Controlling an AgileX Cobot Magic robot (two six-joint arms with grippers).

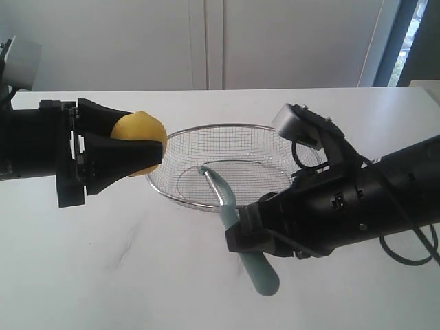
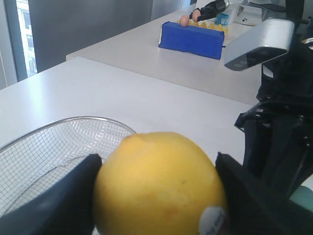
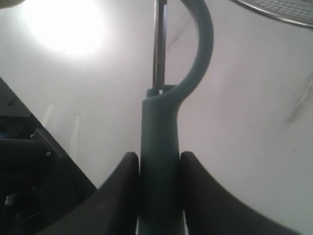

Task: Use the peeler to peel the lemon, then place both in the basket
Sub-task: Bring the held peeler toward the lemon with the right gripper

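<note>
The yellow lemon [image 1: 139,139] hangs above the table at the left rim of the wire basket [image 1: 180,190], with my left gripper [image 1: 148,144] shut on it. In the left wrist view the lemon [image 2: 159,183] fills the space between both black fingers, its sticker [image 2: 213,220] low on one side. My right gripper [image 1: 240,230] is shut on the teal-green handle of the peeler [image 1: 237,234], whose looped head reaches over the basket's near rim toward the lemon. In the right wrist view the peeler [image 3: 161,142] runs straight out from between the fingers, metal blade showing.
The silver basket [image 2: 54,142] stands mid-table on the white table [image 1: 103,275]. A blue box [image 2: 190,39] with small items behind it sits on a far counter. The right arm's camera housing [image 2: 259,44] is well away from the lemon.
</note>
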